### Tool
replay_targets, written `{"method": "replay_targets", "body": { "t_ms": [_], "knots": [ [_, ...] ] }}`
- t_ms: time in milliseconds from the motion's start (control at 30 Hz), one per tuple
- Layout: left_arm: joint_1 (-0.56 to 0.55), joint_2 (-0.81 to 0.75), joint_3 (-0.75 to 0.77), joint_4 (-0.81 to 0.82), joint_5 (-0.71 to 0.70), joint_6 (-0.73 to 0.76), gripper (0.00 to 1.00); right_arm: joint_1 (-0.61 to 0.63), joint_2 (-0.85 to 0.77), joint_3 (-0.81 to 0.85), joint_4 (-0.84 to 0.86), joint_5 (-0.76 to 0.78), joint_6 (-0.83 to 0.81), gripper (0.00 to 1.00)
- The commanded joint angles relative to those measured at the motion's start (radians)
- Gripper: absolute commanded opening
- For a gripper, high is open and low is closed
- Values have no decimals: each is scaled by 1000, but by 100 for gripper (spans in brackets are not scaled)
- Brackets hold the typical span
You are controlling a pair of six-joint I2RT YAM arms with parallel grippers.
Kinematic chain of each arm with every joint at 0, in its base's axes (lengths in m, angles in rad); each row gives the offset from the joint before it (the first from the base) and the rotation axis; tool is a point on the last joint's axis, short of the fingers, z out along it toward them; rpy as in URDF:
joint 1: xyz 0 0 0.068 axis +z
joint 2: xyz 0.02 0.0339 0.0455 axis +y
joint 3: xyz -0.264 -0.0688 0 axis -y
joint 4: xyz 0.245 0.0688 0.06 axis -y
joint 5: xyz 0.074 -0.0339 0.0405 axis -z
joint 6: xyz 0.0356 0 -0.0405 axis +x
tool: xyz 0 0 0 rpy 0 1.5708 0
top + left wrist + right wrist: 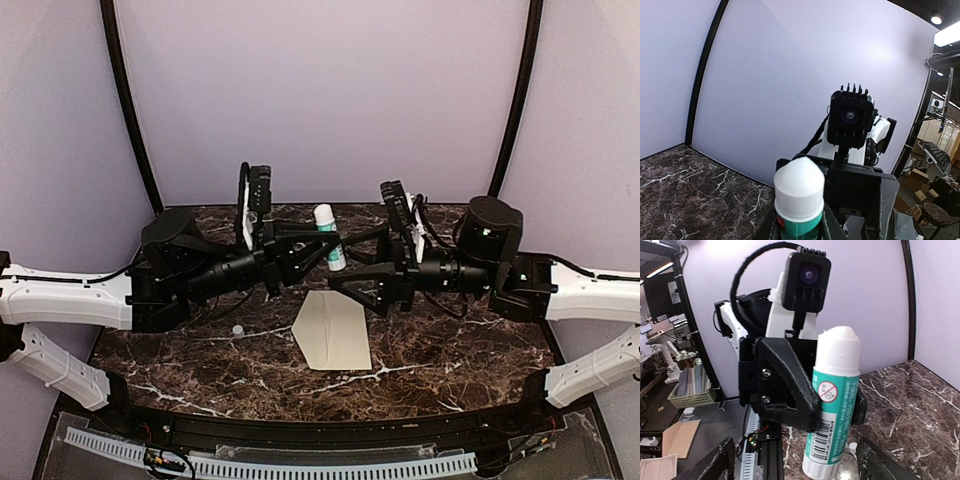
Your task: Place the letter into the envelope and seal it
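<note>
- The left claw (pixel 322 250) is closed around a glue stick (pixel 326 222) and holds it upright above the middle of the tabletop (pixel 450 350).
- In the right wrist view, one black finger (pixel 785 390) of the left claw presses on the stick's green-and-white label, about halfway up the tube.
- The glue stick has no cap on, and the white glue stands out of the tube as a rounded tip, seen in both wrist views.
- The stick's white base hangs clear of the marble, touching nothing below it.
- The right claw (pixel 342 265) faces the left one from the other side, just beside the stick, and is spread wide.
- Its fingers (pixel 710 465) sit at the bottom corners of its own wrist view and touch nothing.
- The envelope (pixel 333 330) lies flat on the dark brown marble tabletop, nearer the arm bases than the two claws and a little right of centre.
- It is pale cream with fold lines across it, and one pointed corner aims towards the far left.
- Neither claw touches the envelope.
- The letter cannot be made out as a separate sheet in any view, so I cannot tell whether it is inside the envelope.
- A small white cap (pixel 238 329) rests on the tabletop left of the envelope and apart from it, under the left arm.
- A pale lilac backdrop closes off the far side of the tabletop.
</note>
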Motion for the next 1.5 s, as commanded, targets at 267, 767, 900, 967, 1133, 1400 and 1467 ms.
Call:
{"method": "replay_targets", "body": {
  "t_ms": [267, 767, 900, 967, 1133, 1400, 1467],
  "knots": [
    [-3, -6, 22, -34, -156, 14, 0, 34, 70, 40, 27, 232, -84, 57],
    [-3, -13, 15, -27, -156, 15, 0, 35, 89, 51, 18, 250, -82, 45],
    [-3, -11, 16, -27, -156, 16, 0, 36, 92, 47, 19, 251, -84, 36],
    [-3, -11, 18, -28, -157, 17, 0, 36, 94, 47, 20, 244, -84, 30],
    [-3, -13, 14, -29, -161, 19, 0, 35, 94, 41, 24, 244, -84, 17],
    [-3, -26, 3, -23, -78, 13, 0, 29, 81, 36, 44, 158, -64, 0],
    [-3, -31, -8, -6, -20, 6, 0, 13, 73, 36, 65, 59, -35, 0]
  ]
}}
